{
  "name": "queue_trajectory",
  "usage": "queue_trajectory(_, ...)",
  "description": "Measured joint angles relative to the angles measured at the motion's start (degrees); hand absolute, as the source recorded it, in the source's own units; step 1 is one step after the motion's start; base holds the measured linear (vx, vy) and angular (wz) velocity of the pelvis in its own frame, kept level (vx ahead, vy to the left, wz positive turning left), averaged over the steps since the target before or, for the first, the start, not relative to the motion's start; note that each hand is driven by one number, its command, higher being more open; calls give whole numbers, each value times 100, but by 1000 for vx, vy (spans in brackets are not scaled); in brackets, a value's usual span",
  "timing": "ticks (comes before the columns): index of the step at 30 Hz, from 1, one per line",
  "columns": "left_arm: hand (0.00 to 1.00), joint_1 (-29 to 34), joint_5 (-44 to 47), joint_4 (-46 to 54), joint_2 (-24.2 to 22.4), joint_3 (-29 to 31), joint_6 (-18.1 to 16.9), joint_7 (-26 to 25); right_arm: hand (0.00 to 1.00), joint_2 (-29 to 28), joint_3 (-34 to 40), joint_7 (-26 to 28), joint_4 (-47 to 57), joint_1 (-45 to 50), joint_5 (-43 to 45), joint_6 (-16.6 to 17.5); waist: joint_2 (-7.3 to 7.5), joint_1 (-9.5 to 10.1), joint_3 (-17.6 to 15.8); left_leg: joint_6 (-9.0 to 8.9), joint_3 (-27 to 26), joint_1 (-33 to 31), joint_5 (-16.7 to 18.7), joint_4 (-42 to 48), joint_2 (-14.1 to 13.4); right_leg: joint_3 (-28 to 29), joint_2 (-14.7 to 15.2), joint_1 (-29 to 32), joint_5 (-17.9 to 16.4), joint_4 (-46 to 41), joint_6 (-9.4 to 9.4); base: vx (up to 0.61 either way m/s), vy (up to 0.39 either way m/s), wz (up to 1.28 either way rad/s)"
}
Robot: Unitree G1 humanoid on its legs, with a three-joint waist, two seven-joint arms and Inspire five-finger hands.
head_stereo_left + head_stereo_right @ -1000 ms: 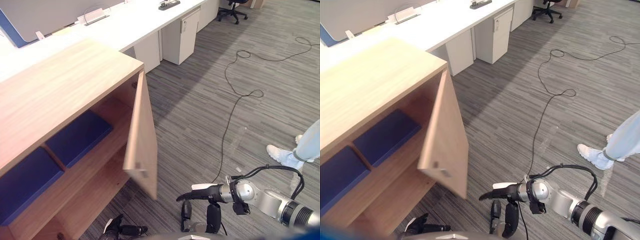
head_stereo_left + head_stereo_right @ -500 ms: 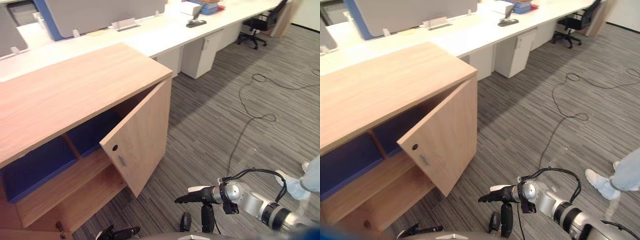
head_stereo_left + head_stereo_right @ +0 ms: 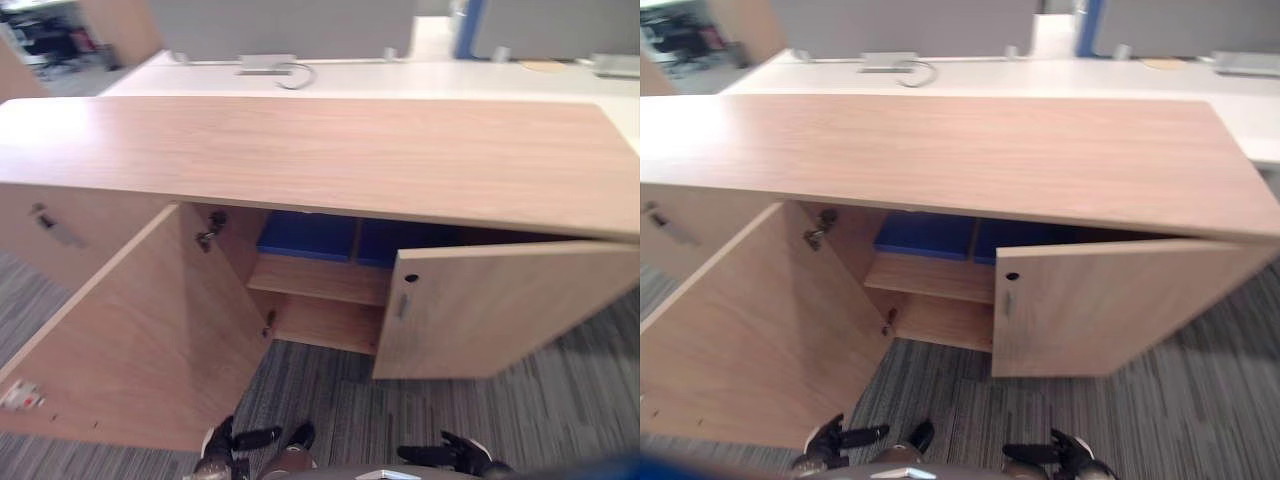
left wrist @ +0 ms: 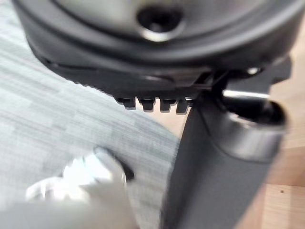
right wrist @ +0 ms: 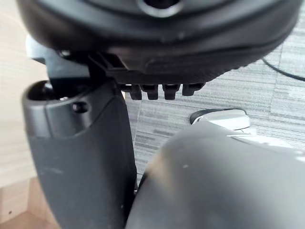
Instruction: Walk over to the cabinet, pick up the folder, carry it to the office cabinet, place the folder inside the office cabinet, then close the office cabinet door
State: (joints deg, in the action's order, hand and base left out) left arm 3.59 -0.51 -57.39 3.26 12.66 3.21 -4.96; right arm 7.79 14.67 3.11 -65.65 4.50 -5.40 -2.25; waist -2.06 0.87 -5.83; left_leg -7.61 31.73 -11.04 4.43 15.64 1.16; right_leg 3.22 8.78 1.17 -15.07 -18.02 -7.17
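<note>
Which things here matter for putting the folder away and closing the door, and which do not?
Job: cabinet, left door, right door, blue items on its shelf.
Lying about: white desk, cable on it, grey screen.

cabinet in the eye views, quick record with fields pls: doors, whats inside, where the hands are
cabinet: low, wooden, light top
left door: swung wide open
right door: partly open
shelf: wooden, between the doors
inside: blue items side by side on the shelf; cannot tell if either is the folder
left hand: low, in front of the left door, apart from it
right hand: low, in front of the right door, apart from it
floor: grey striped carpet
behind: white desk
</note>
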Motion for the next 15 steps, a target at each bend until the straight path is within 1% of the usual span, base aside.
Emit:
queue_trajectory(1, 100, 0, -4, 44, -50, 7, -5, -7, 100, -32, 44, -32, 42, 64, 97, -3, 11, -30, 7, -28, -196, -15, 40, 91, -18, -193, 25, -112, -15, 34, 9, 18, -199, 148)
queue_trajectory(2, 100, 3, -4, 143, -180, 11, -20, -11, 100, -73, 57, -69, 145, 137, 101, -4, 25, -75, 14, -49, -535, -24, 75, 35, -117, -467, 15, -258, -32, 63, 2, 21, -106, 88)
queue_trajectory(3, 100, 12, 7, 234, -233, 55, -30, 6, 100, -126, 45, -70, 189, 145, 77, -21, 134, -14, 36, -132, -620, -3, -38, -133, -181, -489, 2, -283, -47, 66, -10, 41, -83, 58)
queue_trajectory(4, 100, 13, 16, 251, -208, 47, -62, 6, 100, -167, 42, -70, 190, 162, 77, -28, 197, 6, 86, -132, -618, 17, -107, -230, -184, -484, -20, -278, -60, 88, -16, 79, -73, 22)
queue_trajectory(5, 100, 37, 59, 261, -179, 15, -84, -16, 100, -282, 45, -66, 200, 252, 79, -47, 350, 16, 181, -175, -565, 30, -210, -420, -210, -528, -31, -285, -75, 166, -8, 93, -88, 26)
queue_trajectory(6, 100, 38, 335, 266, -130, 21, -143, -30, 100, -359, 60, -91, 224, 312, 100, -54, 445, 15, 201, -216, -492, 37, -254, -484, -221, -627, -66, -335, -81, 207, 6, 88, -116, 31)
queue_trajectory(7, 100, 35, 435, 282, -113, 28, -160, -32, 100, -400, 78, -96, 238, 323, 101, -53, 477, 14, 181, -222, -497, 37, -270, -477, -212, -663, -85, -365, -91, 206, 23, 49, -98, 33)
queue_trajectory(8, 100, 28, 580, 330, -102, 48, -182, -38, 100, -449, 118, -125, 241, 322, 102, -54, 559, -6, 163, -197, -665, -1, -333, -417, -216, -766, -89, -441, -105, 219, 49, -12, -123, 59)
queue_trajectory(9, 100, 9, 804, 392, -136, 234, -252, -65, 100, -549, 328, -170, 235, 323, 102, -76, 597, -21, 106, 19, -1392, -94, -513, -339, -277, -1003, -71, -577, -138, 278, 118, -42, -109, 77)
queue_trajectory(10, 100, 6, 912, 406, -151, 337, -322, -93, 100, -579, 448, -198, 237, 295, 102, -96, 617, -4, 74, 170, -1966, -109, -609, -374, -401, -1154, -78, -614, -117, 312, 172, -79, -103, 76)
queue_trajectory(11, 100, -20, 981, 409, -156, 508, -368, -103, 100, -582, 455, -224, 236, 289, 102, -118, 714, 14, 17, 400, -2541, -174, -471, -214, -555, -1276, -58, -633, -84, 348, 225, -80, -64, 64)
queue_trajectory(12, 100, -103, 1006, 351, -157, 733, -406, -137, 100, -573, 498, -274, 238, 280, 107, -86, 643, 25, -103, 599, -3391, -582, 44, 1017, -890, -1484, -85, -688, -71, 318, 240, -67, -45, 62)
queue_trajectory(13, 100, -112, 1008, 223, -151, 886, -410, -167, 100, -568, 609, -306, 241, 256, 128, -82, 576, 11, -147, 695, -3862, -698, 309, 1796, -1072, -1649, -83, -771, -71, 325, 239, -29, -24, 63)
queue_trajectory(14, 100, -105, 1009, 113, -150, 954, -415, -210, 100, -569, 675, -313, 242, 272, 181, -75, 532, 0, -148, 792, -4150, -694, 447, 2152, -1188, -1759, -81, -816, -69, 338, 234, 32, 64, 65)
queue_trajectory(15, 100, -90, 1024, -113, -145, 1139, -433, -247, 100, -534, 664, -313, 251, 291, 309, -58, 460, -27, -135, 937, -4721, -613, 795, 2512, -1383, -2000, -70, -865, -64, 354, 220, 93, 112, 103)
